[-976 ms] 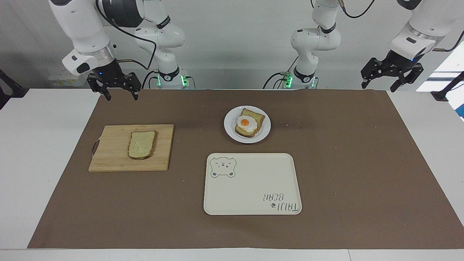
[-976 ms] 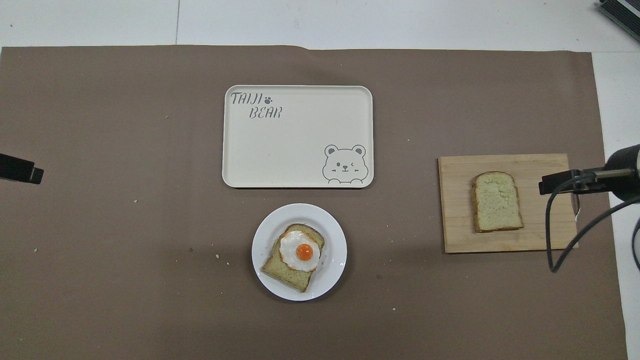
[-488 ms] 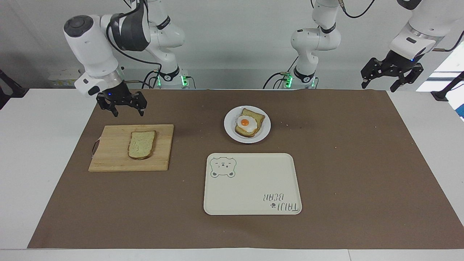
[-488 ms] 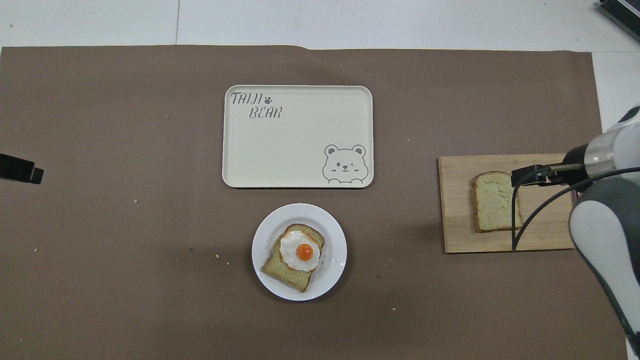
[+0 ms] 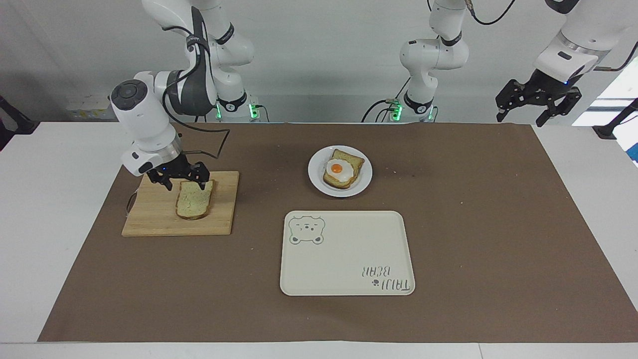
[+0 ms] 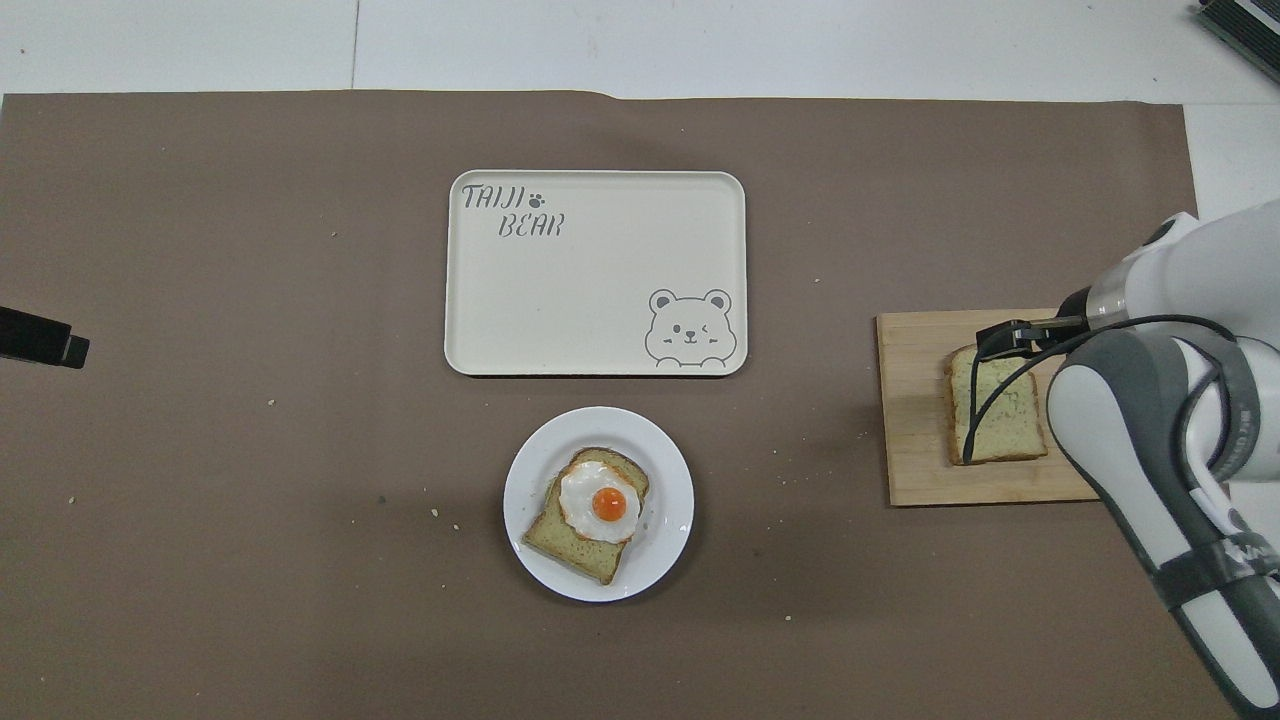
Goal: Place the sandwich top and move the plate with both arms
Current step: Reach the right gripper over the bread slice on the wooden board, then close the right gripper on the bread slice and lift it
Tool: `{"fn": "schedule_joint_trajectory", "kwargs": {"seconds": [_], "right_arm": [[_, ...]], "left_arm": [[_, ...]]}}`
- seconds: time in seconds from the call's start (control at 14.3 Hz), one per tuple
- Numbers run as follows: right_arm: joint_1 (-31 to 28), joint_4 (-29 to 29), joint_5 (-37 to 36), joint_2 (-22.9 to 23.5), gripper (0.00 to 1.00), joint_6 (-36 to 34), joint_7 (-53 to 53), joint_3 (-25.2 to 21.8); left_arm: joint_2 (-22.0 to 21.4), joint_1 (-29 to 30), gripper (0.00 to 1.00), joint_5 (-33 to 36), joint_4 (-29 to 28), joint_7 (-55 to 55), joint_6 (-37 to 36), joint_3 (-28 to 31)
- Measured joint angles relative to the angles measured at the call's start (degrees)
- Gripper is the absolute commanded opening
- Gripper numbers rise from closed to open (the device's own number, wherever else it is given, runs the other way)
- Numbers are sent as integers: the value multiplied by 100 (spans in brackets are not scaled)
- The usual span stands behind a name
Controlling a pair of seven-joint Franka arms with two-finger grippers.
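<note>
My right claw (image 5: 180,183) is open, well above the far end of the bread slice (image 5: 194,199). The slice runs long, away from me. My left claw (image 5: 537,102) waits open.

Bright, even overhead light; soft faint shadows on the brown paper-covered worktop (image 5: 473,239); both views sharp, without glare.

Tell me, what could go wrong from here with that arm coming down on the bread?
1. The right gripper, open, is well above only the far end of the sandwich top; a grip at one end might let the slice droop or tear.
2. The slice lies flat on the cutting board, so fingers may push it instead of getting under.
3. It could land crooked on the egg toast.
</note>
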Motion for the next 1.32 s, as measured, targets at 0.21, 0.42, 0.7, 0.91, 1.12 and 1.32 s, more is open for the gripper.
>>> {"fn": "schedule_joint_trajectory", "kwargs": {"seconds": [0.21,0.42,0.7,0.91,1.12,1.32], "right_arm": [[-224,-428,1,93,100,562,-249,-12],[-347,-657,218,192,100,697,-319,-13],[-462,-712,345,255,100,705,-497,-15],[-479,-811,347,301,100,911,-560,-14],[-523,-994,516,358,100,1168,-840,-15],[-610,-1038,599,401,100,1223,-1012,-16]], "left_arm": [[0,0,100,0,-5,0,0,-1],[0,0,100,0,-14,0,0,-2],[-13,0,100,-2,-15,0,0,-2],[-14,0,100,-3,-20,-1,0,-2],[-14,0,100,-3,-20,-1,0,-2],[-15,0,100,-3,-20,-4,0,-1]]}}
